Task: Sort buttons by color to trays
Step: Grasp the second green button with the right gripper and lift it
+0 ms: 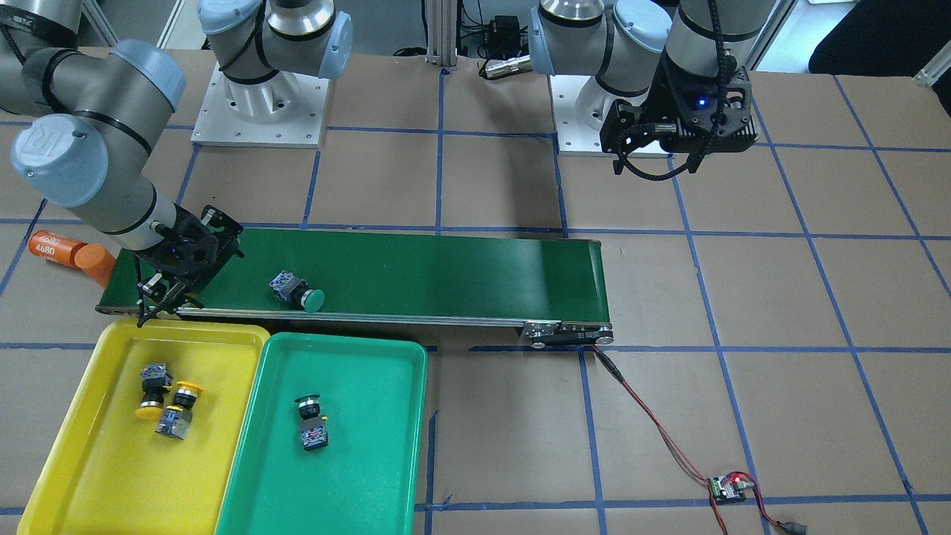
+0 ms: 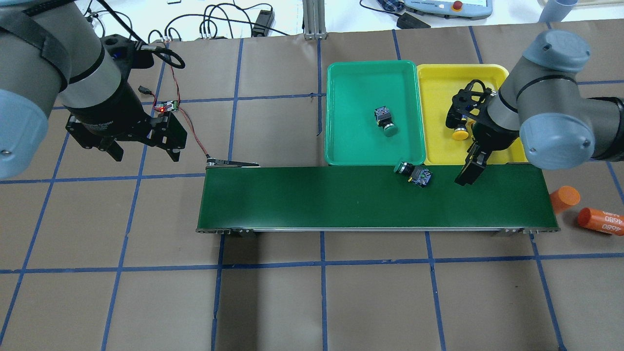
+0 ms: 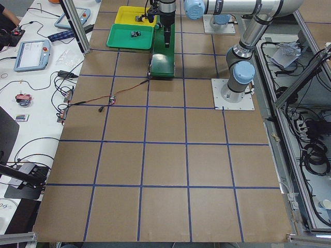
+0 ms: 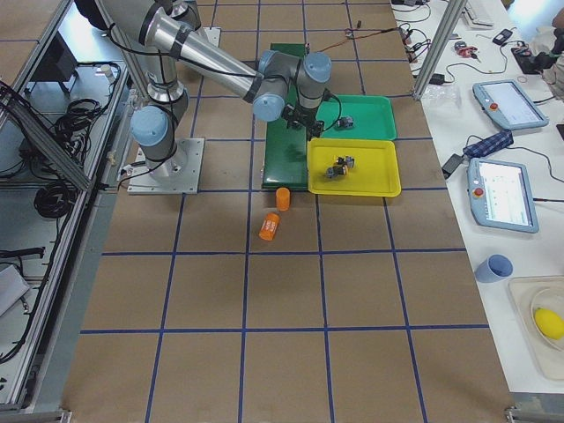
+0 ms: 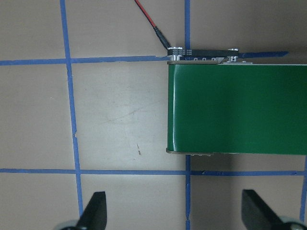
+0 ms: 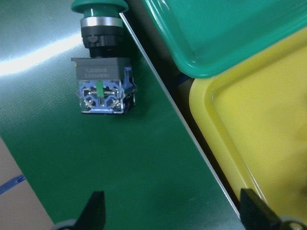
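From where I stand, the right gripper (image 1: 163, 305) hangs low over the end of the dark-green conveyor belt (image 1: 446, 267), right at the edge that borders the yellow tray (image 1: 74, 461). Its fingers are spread apart with nothing between them. Just beside it, but clear of it, one green-capped button (image 1: 297, 291) lies on its side on the belt. Its cap points toward the belt edge near the corner of the green tray (image 1: 371, 461), and its grey-blue contact block faces the gripper's camera. The two trays sit side by side against the belt, rims touching. A second green-capped button (image 1: 312, 422) lies on its side near the middle of the green tray. Two yellow-capped buttons (image 1: 152, 386) (image 1: 178, 409) lie close together in the yellow tray, toward the end nearest the belt. The left gripper (image 2: 144, 151) hovers well away at the other end of the belt. Its fingers are also wide apart and empty, above bare brown table crossed with blue tape lines. A red wire runs from that end of the belt to a small controller board (image 1: 728, 488) with a red light. Two orange cylinders (image 2: 564, 197) (image 2: 599, 220) lie on the table past the belt end by the right arm.
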Robot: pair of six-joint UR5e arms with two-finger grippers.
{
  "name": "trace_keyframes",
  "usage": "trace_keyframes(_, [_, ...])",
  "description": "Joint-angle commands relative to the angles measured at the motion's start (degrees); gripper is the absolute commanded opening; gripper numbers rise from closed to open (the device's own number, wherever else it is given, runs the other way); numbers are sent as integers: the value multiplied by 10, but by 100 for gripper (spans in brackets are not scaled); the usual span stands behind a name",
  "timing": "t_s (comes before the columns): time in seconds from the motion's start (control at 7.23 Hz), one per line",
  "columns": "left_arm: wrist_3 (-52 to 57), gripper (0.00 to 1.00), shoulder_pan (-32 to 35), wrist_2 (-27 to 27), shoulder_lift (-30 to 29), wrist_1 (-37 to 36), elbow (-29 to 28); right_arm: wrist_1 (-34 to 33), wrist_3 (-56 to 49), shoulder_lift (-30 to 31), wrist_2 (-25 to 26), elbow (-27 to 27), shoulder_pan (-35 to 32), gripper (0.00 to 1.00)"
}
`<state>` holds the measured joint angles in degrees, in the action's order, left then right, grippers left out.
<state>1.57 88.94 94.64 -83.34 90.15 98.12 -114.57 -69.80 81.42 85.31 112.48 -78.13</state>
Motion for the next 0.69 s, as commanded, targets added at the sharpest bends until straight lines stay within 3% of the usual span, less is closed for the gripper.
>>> trace_keyframes(0.0, [0, 100, 0, -1, -1, -1, 0, -12, 20, 3, 0, 13, -3, 98])
trace_keyframes(0.55, [1, 100, 0, -1, -2, -1, 3, -36, 26, -6, 0, 22, -25, 97])
